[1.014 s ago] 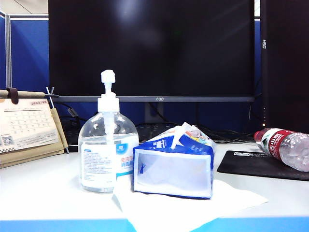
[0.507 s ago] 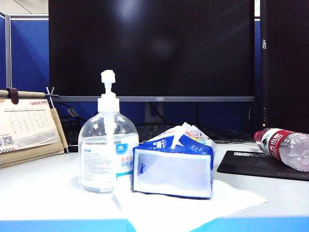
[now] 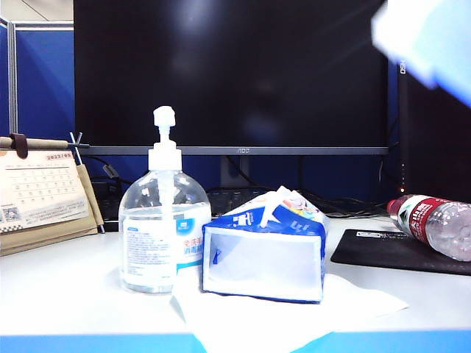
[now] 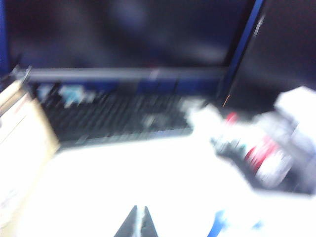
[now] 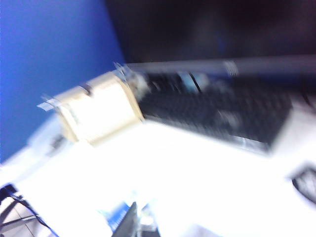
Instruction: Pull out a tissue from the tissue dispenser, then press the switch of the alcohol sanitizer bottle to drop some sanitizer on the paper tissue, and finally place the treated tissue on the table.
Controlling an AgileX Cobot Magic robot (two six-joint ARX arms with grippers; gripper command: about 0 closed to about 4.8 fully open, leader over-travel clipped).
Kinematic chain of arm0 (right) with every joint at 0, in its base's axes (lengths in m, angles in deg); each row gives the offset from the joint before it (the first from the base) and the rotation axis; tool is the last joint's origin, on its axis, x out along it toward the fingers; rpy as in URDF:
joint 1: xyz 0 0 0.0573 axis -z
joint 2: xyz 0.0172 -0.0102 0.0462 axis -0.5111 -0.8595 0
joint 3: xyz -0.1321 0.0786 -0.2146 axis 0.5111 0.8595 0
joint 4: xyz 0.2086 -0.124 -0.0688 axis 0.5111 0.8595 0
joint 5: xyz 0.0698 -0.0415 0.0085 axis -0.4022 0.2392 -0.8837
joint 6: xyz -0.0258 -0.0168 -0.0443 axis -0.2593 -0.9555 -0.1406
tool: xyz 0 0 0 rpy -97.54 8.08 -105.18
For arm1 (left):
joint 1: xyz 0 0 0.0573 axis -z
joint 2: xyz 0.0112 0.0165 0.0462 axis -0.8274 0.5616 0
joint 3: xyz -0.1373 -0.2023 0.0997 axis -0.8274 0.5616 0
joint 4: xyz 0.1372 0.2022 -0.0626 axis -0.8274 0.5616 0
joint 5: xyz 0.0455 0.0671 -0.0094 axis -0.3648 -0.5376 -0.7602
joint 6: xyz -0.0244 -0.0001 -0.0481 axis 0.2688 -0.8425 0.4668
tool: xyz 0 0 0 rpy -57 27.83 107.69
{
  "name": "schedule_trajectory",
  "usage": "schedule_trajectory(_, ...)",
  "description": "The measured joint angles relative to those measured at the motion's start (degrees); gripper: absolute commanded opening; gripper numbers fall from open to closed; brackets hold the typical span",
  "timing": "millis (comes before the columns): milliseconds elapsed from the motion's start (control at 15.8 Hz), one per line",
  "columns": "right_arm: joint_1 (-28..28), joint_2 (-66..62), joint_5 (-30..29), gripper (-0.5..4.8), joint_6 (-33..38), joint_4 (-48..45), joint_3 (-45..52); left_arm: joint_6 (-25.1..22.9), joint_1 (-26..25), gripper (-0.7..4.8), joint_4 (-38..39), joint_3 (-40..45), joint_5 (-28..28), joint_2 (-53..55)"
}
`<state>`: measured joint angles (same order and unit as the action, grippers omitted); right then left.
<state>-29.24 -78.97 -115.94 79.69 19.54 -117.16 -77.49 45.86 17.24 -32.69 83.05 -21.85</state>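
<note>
A pale blurred shape [image 3: 430, 37] now fills the exterior view's 1 o'clock corner, where half a second ago only the dark monitor [image 3: 229, 73] showed; what it is cannot be told. Nothing else on the counter [image 3: 59, 287] has shifted.

The sanitizer bottle [image 3: 163, 232] stands upright at 8 o'clock of centre, about 2/3 full of clear liquid, its white pump head [image 3: 164, 118] up. Touching its side at 3 o'clock is the blue tissue pack [image 3: 265, 250], with a tuft of white tissue [image 3: 274, 202] poking from the top slot. The pack sits on a larger white paper sheet [image 3: 294, 309] that reaches the blue front edge. A red-labelled water bottle [image 3: 434, 224] lies on its side on a black mat [image 3: 390, 250] at 3 o'clock, and a desk calendar [image 3: 44, 195] stands at 9 o'clock.

Both wrist views are badly blurred, but they show a black keyboard [image 4: 118, 118] behind the items, which the exterior view barely shows. The left gripper [image 4: 138, 222] hangs above bare counter with its jaws together, holding nothing. The right gripper [image 5: 134, 223] is also above the counter, jaws together and empty, with the calendar [image 5: 96, 111] beyond it.
</note>
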Motion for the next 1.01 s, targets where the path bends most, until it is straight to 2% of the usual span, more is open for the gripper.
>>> schedule_trajectory(63, 0.00, -0.46, 1.79, -0.05, 0.17, -1.90, 2.97, 6.10, 1.60, -0.05, -4.94, 2.38, -1.46, 0.00)
schedule_trajectory(127, 0.00, -0.61, 2.54, -0.05, 0.24, -3.17, 5.14, 8.87, 2.82, -0.05, -7.43, 5.05, -1.57, 0.00)
schedule_trajectory(253, -0.04, -0.68, 2.84, -0.05, 2.21, -7.48, 10.08, 11.08, 4.50, -0.05, -9.38, 9.46, -1.64, -0.02)
schedule_trajectory(317, -0.04, -0.68, 3.26, -0.05, 5.44, -11.39, 12.68, 11.41, 4.94, -0.05, -10.36, 11.45, -1.75, -0.02)
schedule_trajectory(380, -0.11, -0.68, 6.60, -0.05, 12.55, -17.18, 16.55, 12.66, 5.29, -0.05, -12.26, 15.02, -1.99, -0.02)
schedule_trajectory(444, -0.11, -0.68, 9.07, -0.05, 18.73, -22.49, 21.29, 16.17, 5.29, -0.05, -16.39, 19.67, -2.08, -0.02)
schedule_trajectory(634, -0.98, -0.70, 9.25, -0.05, 24.85, -27.34, 29.24, 22.43, 5.29, -0.05, -23.69, 26.38, -2.14, -0.02)
schedule_trajectory(824, -5.42, -0.98, 11.10, -0.05, 27.26, -26.99, 32.74, 22.60, 6.08, -0.05, -23.06, 26.23, -3.21, -0.04)
schedule_trajectory(1014, -12.96, -2.05, 20.96, -0.05, 27.32, -26.25, 32.74, 20.57, 9.14, -0.05, -22.56, 26.16, -3.23, -0.04)
